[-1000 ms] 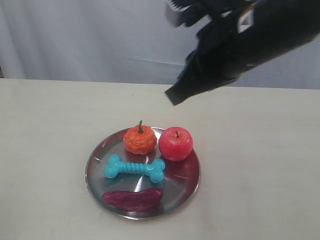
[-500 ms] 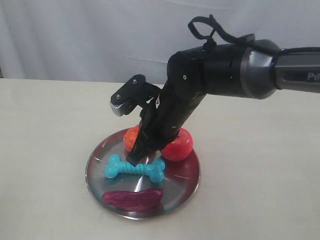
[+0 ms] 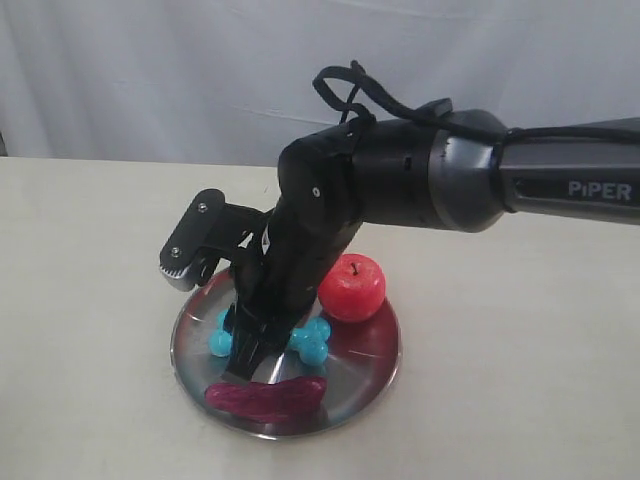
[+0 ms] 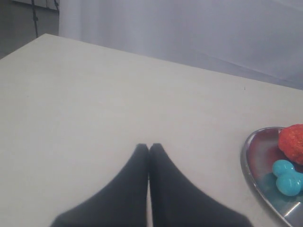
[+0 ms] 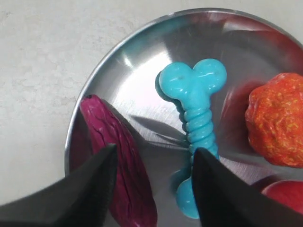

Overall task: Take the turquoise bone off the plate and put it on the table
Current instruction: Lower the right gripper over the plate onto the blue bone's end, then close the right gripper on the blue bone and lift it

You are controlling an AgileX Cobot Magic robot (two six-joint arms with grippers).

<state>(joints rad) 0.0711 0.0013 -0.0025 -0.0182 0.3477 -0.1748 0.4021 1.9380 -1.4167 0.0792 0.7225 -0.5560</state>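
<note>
Over the plate (image 5: 142,71), dropped from above a second ago: right jaws wide apart, empty, poised at the turquoise bone (image 5: 196,118) lying there, grasp next. Left jaws pinched together, idle over the counter (image 4: 94,94).

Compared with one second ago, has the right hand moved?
Yes. The right hand came down and left to the plate, now over the turquoise bone.

A lab setup: bare beige table (image 3: 90,260), white curtain (image 3: 150,70) backdrop.
</note>
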